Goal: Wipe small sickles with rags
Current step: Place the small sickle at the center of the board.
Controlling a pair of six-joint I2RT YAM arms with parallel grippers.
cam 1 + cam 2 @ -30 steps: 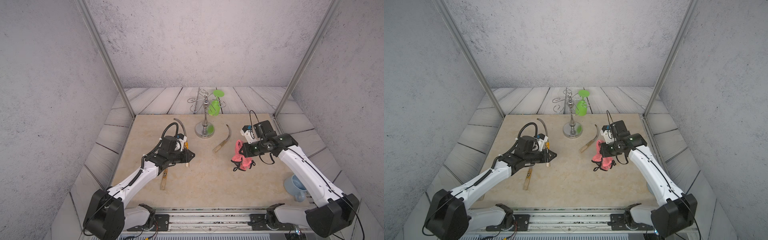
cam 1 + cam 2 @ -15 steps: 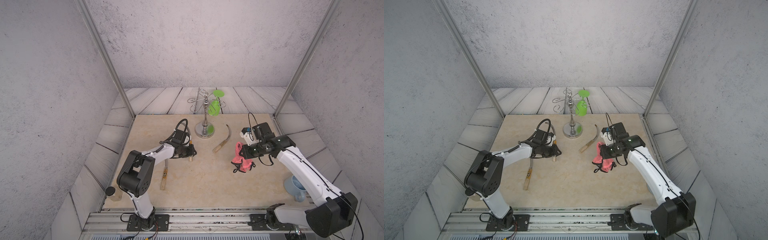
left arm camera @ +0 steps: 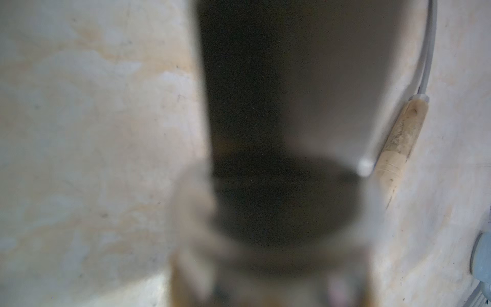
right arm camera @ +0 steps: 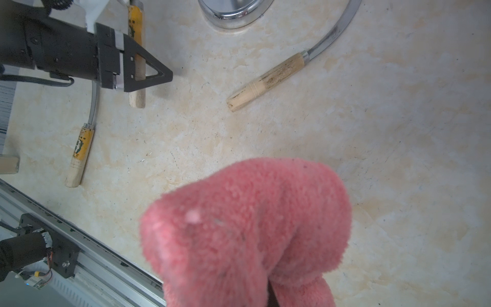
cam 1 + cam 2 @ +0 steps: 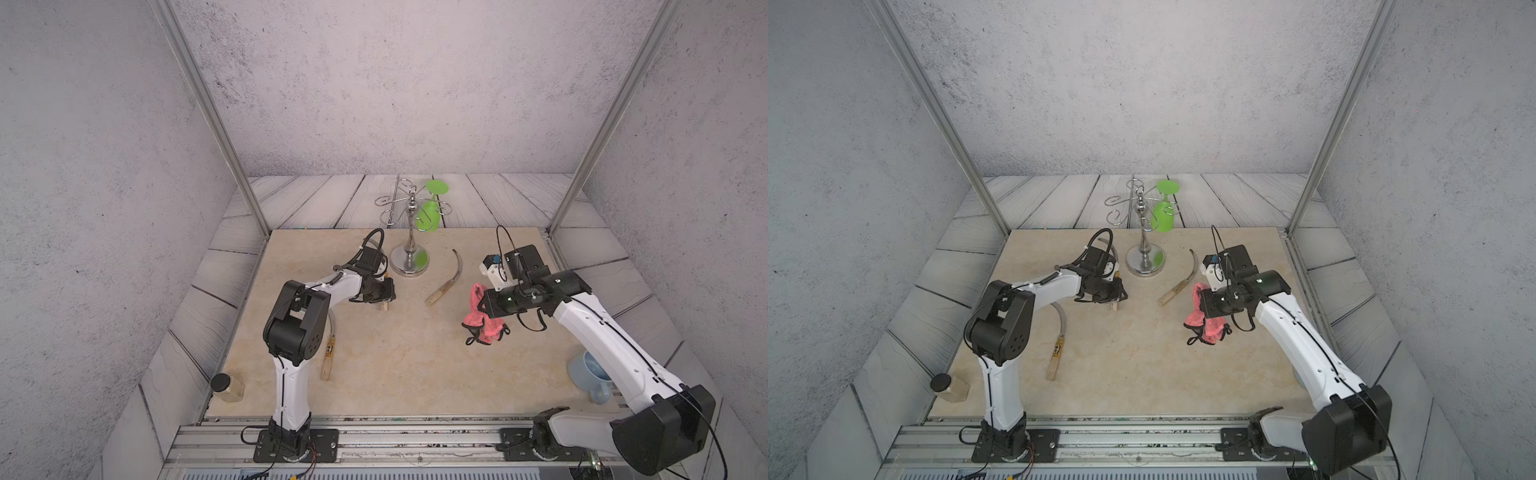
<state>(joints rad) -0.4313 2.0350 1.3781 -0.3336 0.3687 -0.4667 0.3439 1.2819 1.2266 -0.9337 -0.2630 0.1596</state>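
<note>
The left pincer (image 4: 148,73) was clamped on the labelled handle of the held sickle (image 4: 136,32), just in front of the stand (image 5: 409,266). The butt of that handle pointed toward the front of the bench (image 5: 395,386), at or barely above its surface. The blade ran back past the left wrist toward the stand, so the long axis lay roughly front to back. The right pincer (image 5: 482,301) was closed on the bunched pink rag (image 5: 473,318), carried clear of the bench with its black strap dangling. It faced across toward the left arm. From the rag, the held sickle lay well apart to the robot's left. The plain sickle (image 5: 442,291) lay flat between the two arms and much nearer the rag, its handle toward the front-left and its blade curving back-right. The third sickle (image 5: 329,353) lay flat by the left arm's base, untouched. The wipe probably depended on closing that sideways gap. Since the held blade sat behind the left wrist, the left arm would likely have to swing it out toward the rag.
</note>
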